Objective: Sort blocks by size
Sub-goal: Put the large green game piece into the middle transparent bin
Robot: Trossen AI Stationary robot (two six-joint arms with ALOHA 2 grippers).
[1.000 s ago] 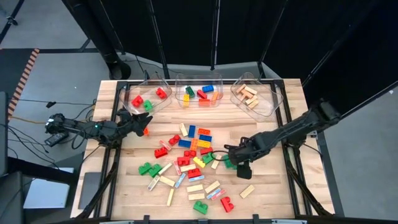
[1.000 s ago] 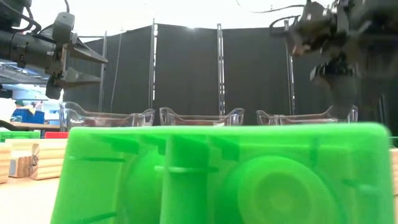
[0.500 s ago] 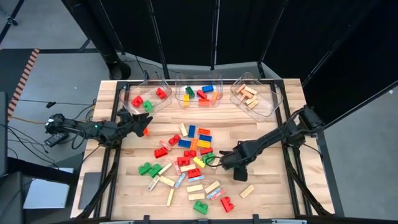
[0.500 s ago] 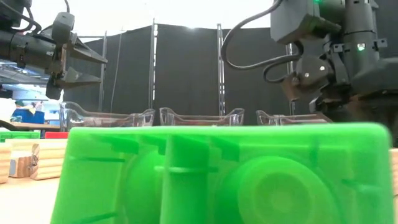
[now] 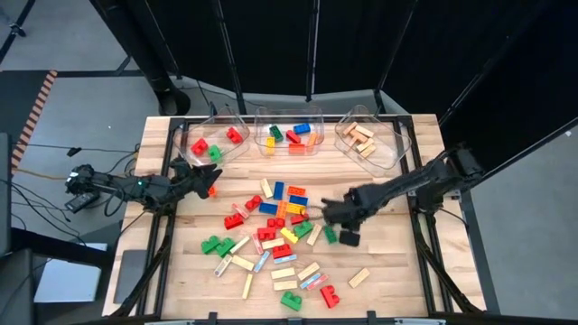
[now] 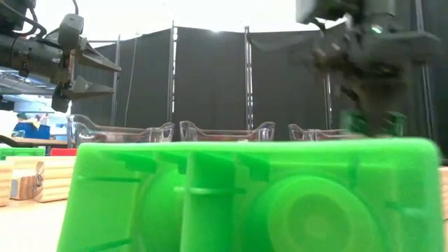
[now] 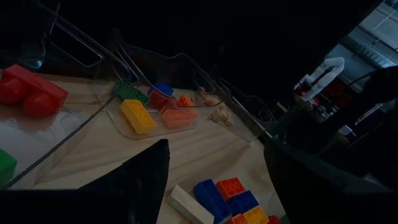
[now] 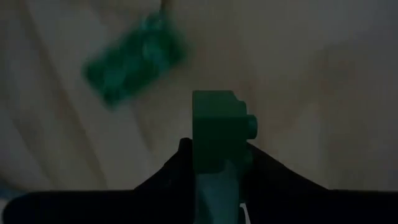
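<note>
One small green brick (image 8: pixel 217 132), light, rigid and slick-sided, is pinched across its flat faces by the right hand (image 8: pixel 214 163), centre frame in the right wrist view, while the left hand (image 5: pixel 206 181) is held spread at left.

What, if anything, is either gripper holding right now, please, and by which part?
The right gripper holds a small green block, pinched by its lower end, with the studded end sticking out. The left gripper is open and holds nothing.
</note>
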